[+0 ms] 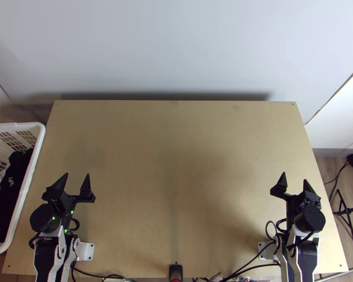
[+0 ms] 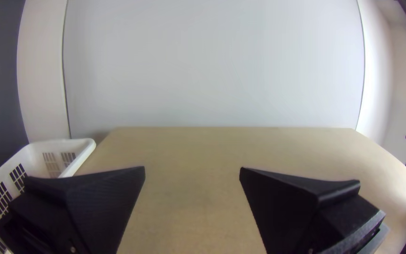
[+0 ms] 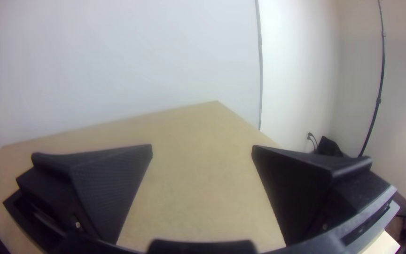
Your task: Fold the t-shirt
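Observation:
In the top view my left gripper (image 1: 77,176) stands open over the table's near left part, nothing between its fingers. My right gripper (image 1: 294,176) is open as well, above the near right part of the table. The left wrist view has the left gripper (image 2: 192,168) with its two black fingers wide apart and bare wood beyond. Likewise the right gripper (image 3: 202,146) has a wide gap between its fingers in the right wrist view. Dark cloth (image 1: 17,174) lies bunched in the basket at the left; whether it is a t-shirt I cannot tell.
The white laundry basket (image 1: 33,164) stands against the left side of the wooden table (image 1: 176,141). A pale wall (image 1: 176,47) rises behind the far edge. Black cables (image 1: 252,263) run along the near edge, and a black stand (image 1: 347,211) is on the floor at the right.

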